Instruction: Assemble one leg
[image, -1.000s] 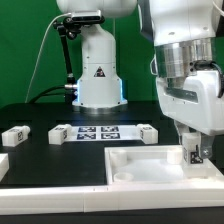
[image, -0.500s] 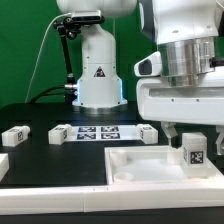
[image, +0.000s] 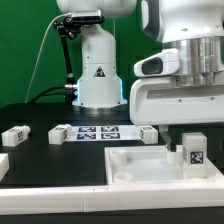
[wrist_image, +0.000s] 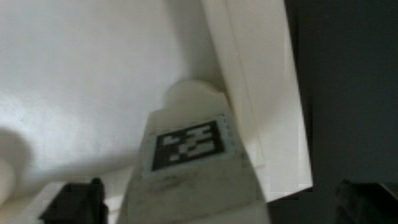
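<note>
Leg let go, standing in the tray corner

The end effector (wrist_image: 222, 203) has stayed at the same height with its fingers spread. The leg (image: 193, 153) stands upright at the lower right of the exterior view, inside the white tray (image: 128, 168), so it seems seated.

The wrist view's edge cuts off the blurred leg (wrist_image: 192, 150) and both fingertips (wrist_image: 80, 203) of the tool (wrist_image: 222, 205)
</note>
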